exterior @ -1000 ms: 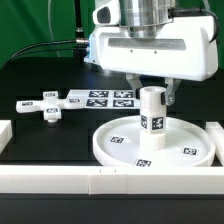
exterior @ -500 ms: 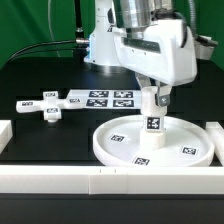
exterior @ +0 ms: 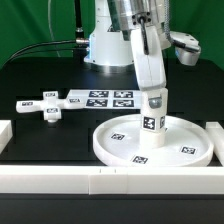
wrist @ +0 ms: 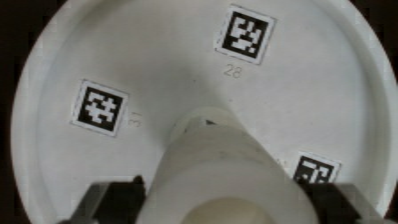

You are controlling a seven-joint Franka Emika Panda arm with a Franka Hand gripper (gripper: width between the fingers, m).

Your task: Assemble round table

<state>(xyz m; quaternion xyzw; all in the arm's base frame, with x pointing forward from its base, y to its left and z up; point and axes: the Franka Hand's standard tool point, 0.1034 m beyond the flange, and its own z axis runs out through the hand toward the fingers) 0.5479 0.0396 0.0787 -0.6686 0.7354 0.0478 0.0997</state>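
Observation:
The large rimmed round disc (exterior: 112, 150) lies flat on the black table at the front right; it also fills the wrist view (wrist: 160, 60). The short thick cylinder leg (exterior: 152, 112) stands upright on the disc's middle and shows in the wrist view (wrist: 217, 160) too. My gripper (exterior: 152, 95) comes straight down from above and is shut on the leg's upper part, with a dark finger (wrist: 114, 198) on either side of it. The small cross-shaped foot (exterior: 45, 106) lies apart on the table at the exterior view's left.
The marker board (exterior: 105, 98) lies behind the disc, next to the foot. Long white border rails run along the front (exterior: 100, 180) and stand at both sides (exterior: 5, 130), (exterior: 215, 130). The arm's base rises at the back.
My wrist has turned about the upright axis while shut on the leg: the hand showed its broad face before and is now edge-on. The leg stays on the disc's middle.

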